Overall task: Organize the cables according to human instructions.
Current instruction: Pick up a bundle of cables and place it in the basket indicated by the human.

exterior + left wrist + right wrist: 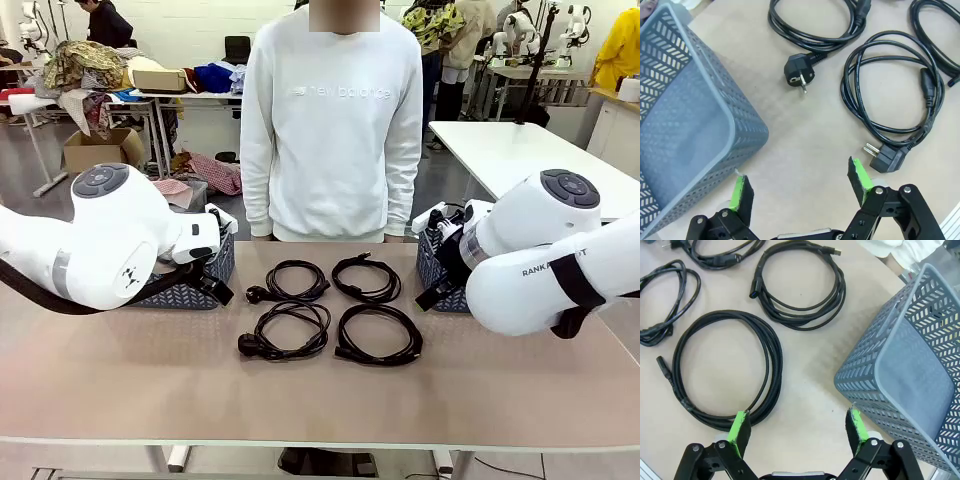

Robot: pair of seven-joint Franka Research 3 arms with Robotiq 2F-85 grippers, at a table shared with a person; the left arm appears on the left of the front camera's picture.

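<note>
Closest to us, along the bottom edge of each wrist view, rise the green pads [739, 192]. The left gripper [799, 177] is spread wide over bare table [320, 400], with nothing between its fingers. The right gripper [798, 417] is spread just as wide and is equally empty.

The four cables [248, 345] lie two by two in the middle of the front view. They sit between the left basket [185, 290] and the right basket [432, 270], just in front of the person [335, 130].

In the left wrist view, one plugged coil [887, 159] fills the right half, its plug just above the right-hand finger. In the right wrist view, a big coil [776, 357] sits left of centre, and its lower arc passes just beside the left-hand finger. A smaller coil [800, 324] lies above it.

We judge these cords to be light and limp, with a little spring in them and a smooth, slightly slippery jacket. We see no tie on any coil. A coil lifted by a single strand would likely sag, open and trail.

The plugs are rigid but chunky, and a coil lifted by one would dangle below it. We would rather pinch across the bundle where all the loops run side by side, so that every strand is caught. The coils lie flat on the table, so the fingers would have to come right down to the surface, one inside the ring and one outside. Nothing here looks fragile.
</note>
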